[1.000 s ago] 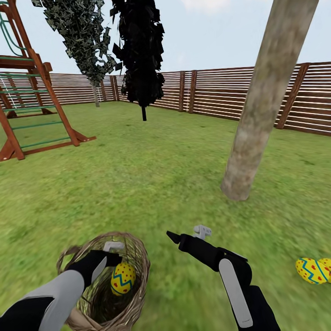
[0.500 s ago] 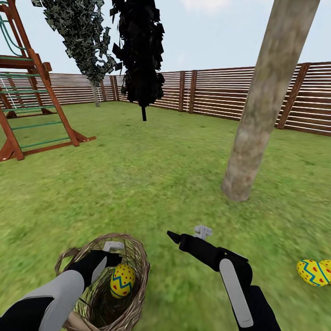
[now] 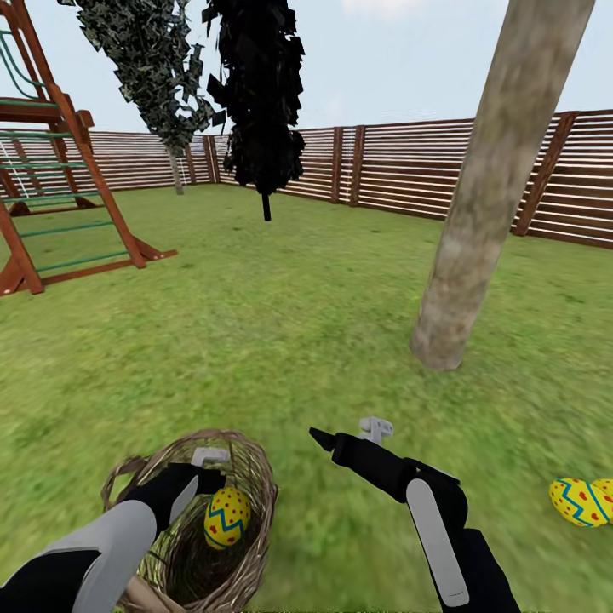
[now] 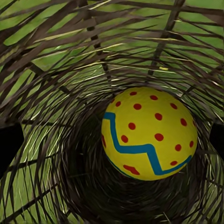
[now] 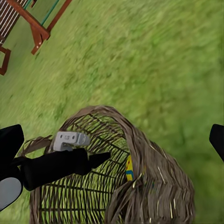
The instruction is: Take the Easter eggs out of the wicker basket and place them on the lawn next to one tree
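The wicker basket (image 3: pixel 247 477) stands on the lawn (image 3: pixel 281 323) at the lower left of the head view. One yellow Easter egg (image 3: pixel 226 517) with a blue zigzag and red dots lies inside it. My left gripper (image 3: pixel 207 482) hangs at the basket's mouth. In the left wrist view it (image 4: pixel 114 140) is open, its dark fingers (image 4: pixel 10 144) either side of the egg (image 4: pixel 149 133) and apart from it. My right gripper (image 3: pixel 328 441) is open and holds nothing, just right of the basket. Two more eggs (image 3: pixel 579 501) lie on the grass at the far right, near the tree (image 3: pixel 477 230).
A red-brown play tower (image 3: pixel 60 187) stands at the back left. Two dark narrow trees (image 3: pixel 260 102) rise in front of the slatted fence (image 3: pixel 409 170). In the right wrist view the basket (image 5: pixel 154 186) and my left arm (image 5: pixel 56 165) lie below that gripper.
The head view has tilted very slightly. Both arms, the basket and the eggs hold their places.
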